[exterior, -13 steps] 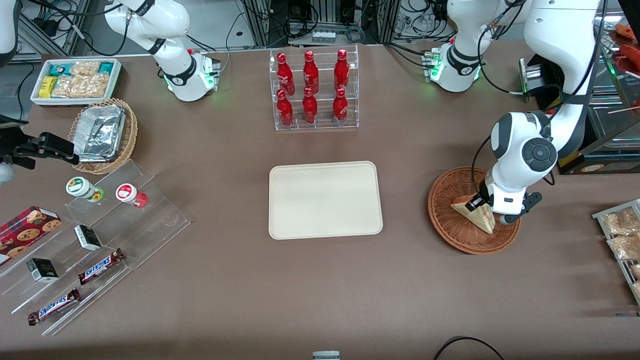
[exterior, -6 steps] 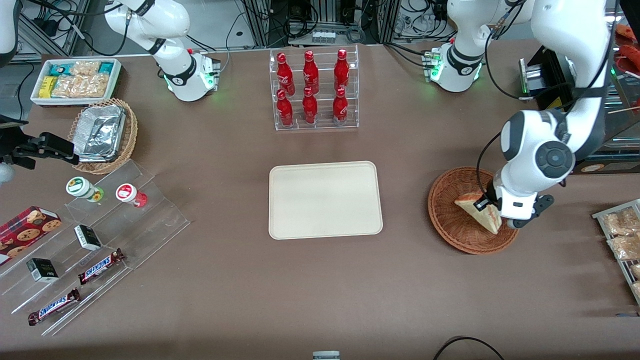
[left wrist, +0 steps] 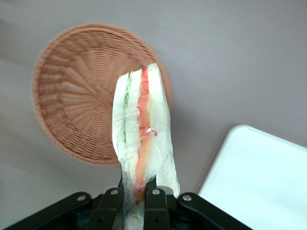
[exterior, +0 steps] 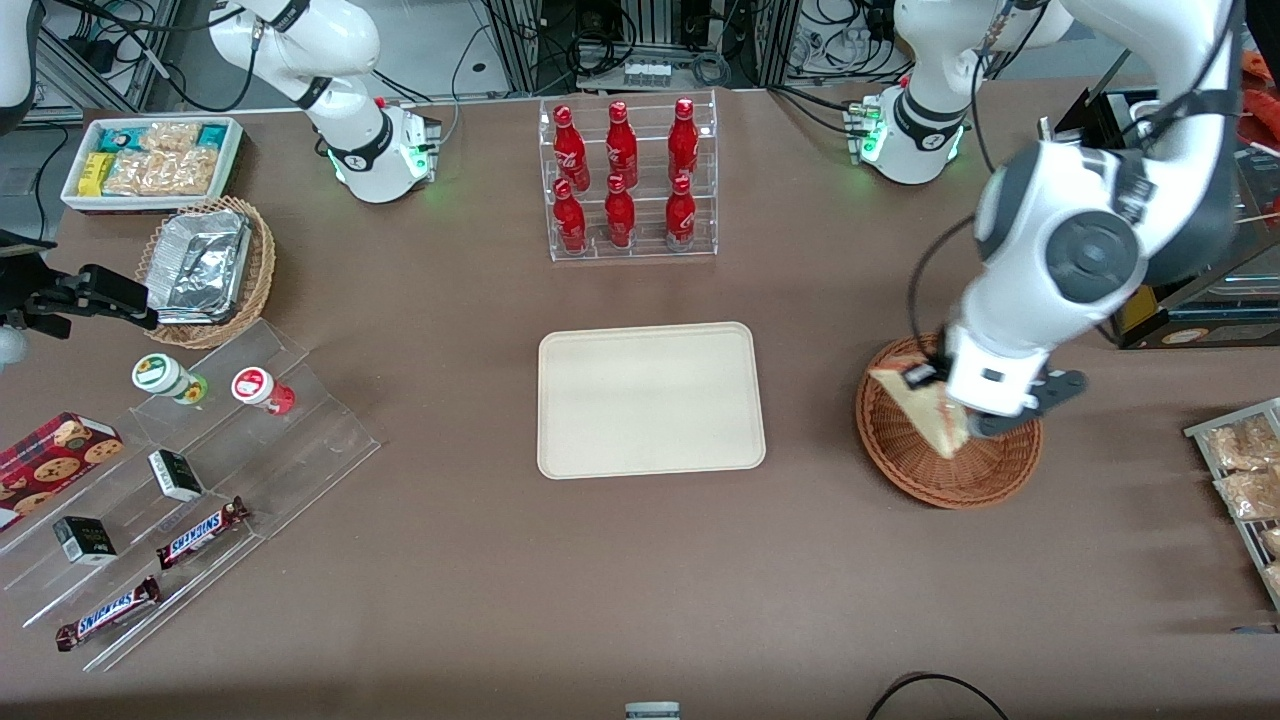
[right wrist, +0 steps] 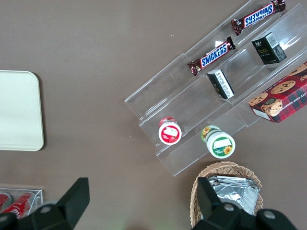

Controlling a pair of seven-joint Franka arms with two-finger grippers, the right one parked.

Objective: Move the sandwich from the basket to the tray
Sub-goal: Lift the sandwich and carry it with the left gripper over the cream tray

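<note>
1. The gripper [exterior: 945, 400] hangs above the round wicker basket [exterior: 905, 462], toward the working arm's end of the table; its jaws are closed tight on the sandwich [exterior: 918, 410].
2. The sandwich [left wrist: 143, 132] is lifted clear of the basket [left wrist: 72, 110], pinched by one end with the rest hanging free.
3. It looks soft, light and film-wrapped, so likely slippery and easily squashed.
4. The basket now appears to hold nothing.
5. The cream tray [exterior: 650, 400], mid-table, is bare.
</note>
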